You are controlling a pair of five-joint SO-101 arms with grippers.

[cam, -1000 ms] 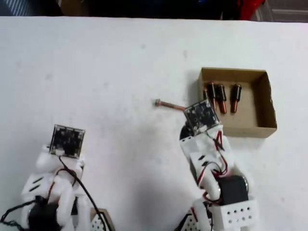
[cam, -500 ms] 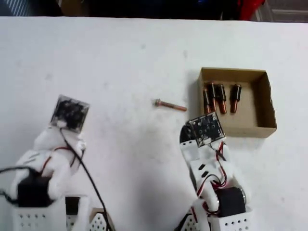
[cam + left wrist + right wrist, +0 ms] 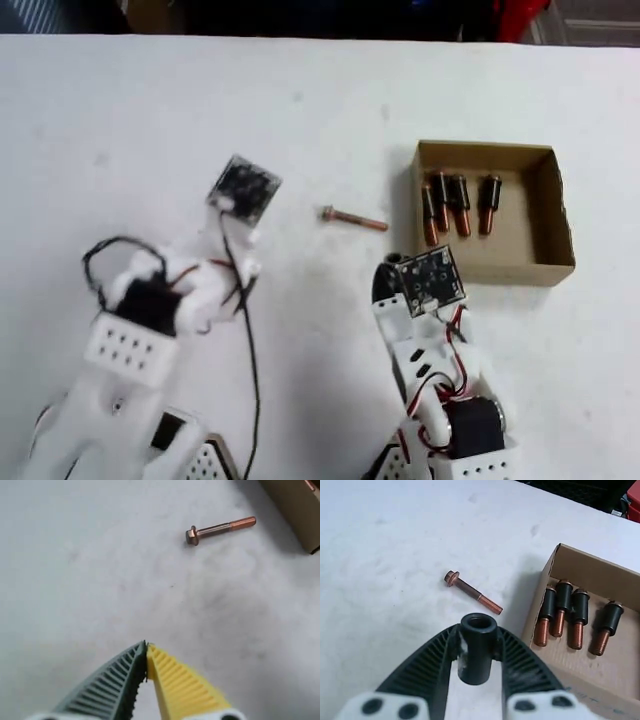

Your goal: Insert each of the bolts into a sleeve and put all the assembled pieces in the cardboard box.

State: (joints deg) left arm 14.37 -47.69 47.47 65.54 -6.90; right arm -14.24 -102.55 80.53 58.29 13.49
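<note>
Closest to me, in the lower left of the high view, my left arm (image 3: pixel 150 310) stretches up toward the middle of the frame. The left tool (image 3: pixel 146 649) has its grey and yellow fingers (image 3: pixel 180 680) pressed together at the tips with nothing between them, and bare white tabletop (image 3: pixel 200 100) lies ahead of it. In the lower centre-right of the high view, my right arm (image 3: pixel 440 370) ends just below the lower left corner of the box. The right tool (image 3: pixel 477 630) is clamped on a black sleeve (image 3: pixel 476 662), which stands upright between the black fingers (image 3: pixel 427 667) with its open bore facing up. Beyond both tools, a copper-coloured bolt (image 3: pixel 354 220) lies flat on the tabletop near the middle of the high view. Neither tool touches it; its flanged head points to the frame's left and its threaded end toward the box. Farther on, right of centre, the cardboard box (image 3: pixel 490 148) sits open, near the bolt but not touching it. Inside lie four assembled pieces (image 3: pixel 460 205) side by side, three close together and the fourth slightly to their right, each with copper thread protruding from a dark sleeve.
</note>
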